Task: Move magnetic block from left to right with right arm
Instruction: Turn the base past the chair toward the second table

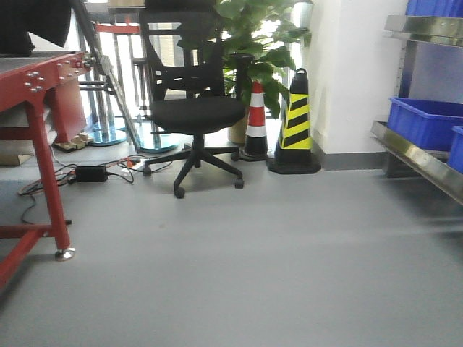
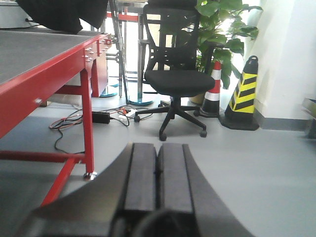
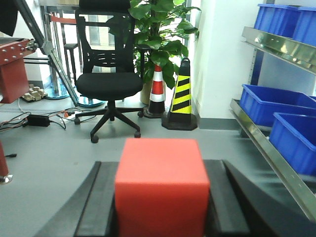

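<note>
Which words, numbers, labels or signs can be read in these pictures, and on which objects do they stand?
None can be read.
The smooth bright-red cube: plain faces, no text.
The yellow-and-black striped cone and the red-and-white striped cone: stripes only.
The blue plastic bins: no label visible.
The black power adapter on the floor: too small to tell.

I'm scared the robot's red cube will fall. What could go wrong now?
1. The magnetic block sits pinched in the right gripper with grey floor ahead; a slip might drop it there.
2. The metal shelf with blue bins stands to the right; swinging there might bump it.
</note>
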{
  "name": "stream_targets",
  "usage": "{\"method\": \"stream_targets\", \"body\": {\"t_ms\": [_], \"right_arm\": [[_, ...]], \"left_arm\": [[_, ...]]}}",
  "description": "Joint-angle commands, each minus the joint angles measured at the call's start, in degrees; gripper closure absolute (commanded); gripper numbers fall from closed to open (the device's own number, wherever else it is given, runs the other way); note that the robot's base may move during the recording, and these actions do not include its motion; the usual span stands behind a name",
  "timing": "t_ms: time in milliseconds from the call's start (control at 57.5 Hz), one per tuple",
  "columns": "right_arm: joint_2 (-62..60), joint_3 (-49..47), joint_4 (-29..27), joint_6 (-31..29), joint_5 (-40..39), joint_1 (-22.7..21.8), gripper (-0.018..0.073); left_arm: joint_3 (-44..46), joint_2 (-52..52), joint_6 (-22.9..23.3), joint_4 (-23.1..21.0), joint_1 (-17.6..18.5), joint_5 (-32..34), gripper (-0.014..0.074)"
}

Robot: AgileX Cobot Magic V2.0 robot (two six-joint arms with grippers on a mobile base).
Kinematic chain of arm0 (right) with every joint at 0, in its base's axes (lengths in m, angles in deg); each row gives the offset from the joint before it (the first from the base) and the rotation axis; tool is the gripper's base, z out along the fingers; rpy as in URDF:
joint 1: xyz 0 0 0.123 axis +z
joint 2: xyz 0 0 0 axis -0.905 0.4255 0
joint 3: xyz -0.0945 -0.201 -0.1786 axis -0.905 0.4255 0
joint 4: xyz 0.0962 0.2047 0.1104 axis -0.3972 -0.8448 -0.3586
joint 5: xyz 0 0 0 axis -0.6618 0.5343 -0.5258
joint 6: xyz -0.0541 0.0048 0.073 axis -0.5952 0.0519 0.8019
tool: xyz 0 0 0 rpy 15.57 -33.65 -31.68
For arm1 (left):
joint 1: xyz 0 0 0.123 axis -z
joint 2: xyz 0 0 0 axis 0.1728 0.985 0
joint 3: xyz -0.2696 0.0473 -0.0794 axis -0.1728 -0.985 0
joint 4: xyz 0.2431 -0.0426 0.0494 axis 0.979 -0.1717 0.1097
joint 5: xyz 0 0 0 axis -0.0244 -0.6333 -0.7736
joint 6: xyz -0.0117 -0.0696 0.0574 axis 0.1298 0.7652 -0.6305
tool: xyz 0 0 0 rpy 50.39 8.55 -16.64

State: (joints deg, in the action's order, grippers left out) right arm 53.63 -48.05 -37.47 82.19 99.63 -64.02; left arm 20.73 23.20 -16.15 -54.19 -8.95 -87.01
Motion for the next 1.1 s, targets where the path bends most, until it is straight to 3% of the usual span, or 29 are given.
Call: {"method": "stream_targets", "body": {"t_ms": [0,1078], "right_arm": [[0.56,-1.6,0.26,-0.12,-5.05,-0.19,0.0228],[0.56,-1.6,0.26,-0.12,-5.05,-0.19,0.0228]], "left_arm": [[-0.38,-0.56,0.41,-0.15,-0.07,4.49,0.0722],[-0.38,-0.56,0.41,-0.15,-0.07,4.49,0.0722]]}}
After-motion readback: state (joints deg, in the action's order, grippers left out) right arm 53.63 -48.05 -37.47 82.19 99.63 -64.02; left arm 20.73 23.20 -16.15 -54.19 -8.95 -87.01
